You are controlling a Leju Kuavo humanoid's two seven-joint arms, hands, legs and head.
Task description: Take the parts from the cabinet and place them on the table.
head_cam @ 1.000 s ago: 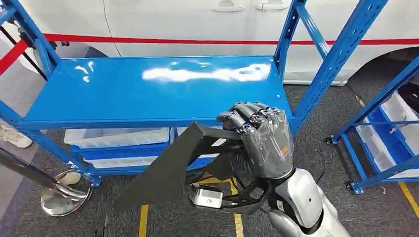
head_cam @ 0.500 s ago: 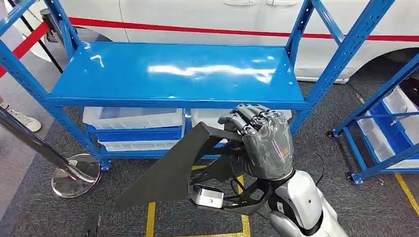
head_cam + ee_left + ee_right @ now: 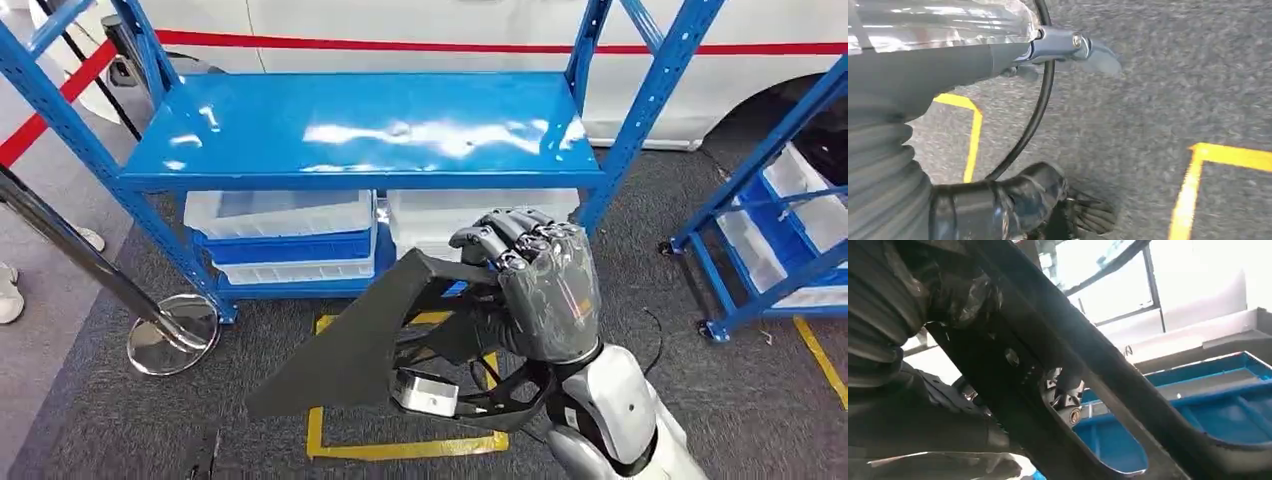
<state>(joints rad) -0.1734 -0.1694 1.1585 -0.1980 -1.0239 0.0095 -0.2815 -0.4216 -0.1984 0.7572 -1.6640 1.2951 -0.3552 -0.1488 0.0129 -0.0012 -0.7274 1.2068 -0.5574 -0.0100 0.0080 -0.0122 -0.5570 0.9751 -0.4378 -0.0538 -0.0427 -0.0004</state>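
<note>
Right hand (image 3: 540,290) clenched on dark triangular panel (image 3: 350,345), long axis trailing near-left; blue shelf (image 3: 370,130) lies beyond, farther. Left hand (image 3: 1048,200) fingers: cannot tell.

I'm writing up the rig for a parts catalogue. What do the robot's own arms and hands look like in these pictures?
The right robot hand is dark grey with a glossy, translucent-looking back bearing a small red-orange mark, and dark segmented fingers. Its forearm is silver with black joint gaps; a black bracket with a small silver box sits below the wrist. The left arm has a grey ribbed cover, a shiny silver shell and a black cable.
</note>
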